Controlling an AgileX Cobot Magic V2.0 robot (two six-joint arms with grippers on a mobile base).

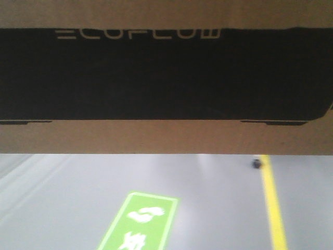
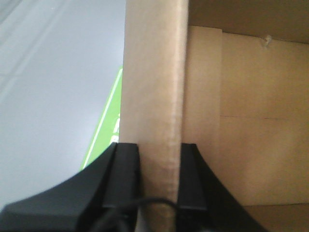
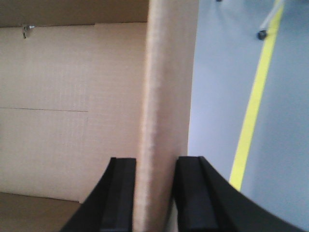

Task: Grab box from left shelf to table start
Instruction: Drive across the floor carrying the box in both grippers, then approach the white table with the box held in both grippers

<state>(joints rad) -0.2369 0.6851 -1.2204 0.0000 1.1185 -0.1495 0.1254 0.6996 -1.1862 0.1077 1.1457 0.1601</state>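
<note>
Box [image 1: 166, 78]: held off the floor [image 1: 57, 192] and filling the upper part of the front view. A green floor marking [image 1: 140, 221] lies below its middle, and a yellow line [image 1: 273, 203] runs below its right end. Neither shelf nor table appears in any view, so the box is judged to be in transit between them.

Left gripper [image 2: 159, 162]: clamped on the box's left wall, one finger outside and one inside. Right gripper [image 3: 154, 176]: clamped likewise on the right wall. Pinching opposite walls shares the load and should keep so wide a box level, which one arm would likely not manage.

Condition: brown corrugated cardboard, open where the grippers enter. The front carries a broad black panel with pale "ECOFLOW" lettering. The interior is bare as far as visible. The walls are straight at both grips, with no crushing noted.
</note>
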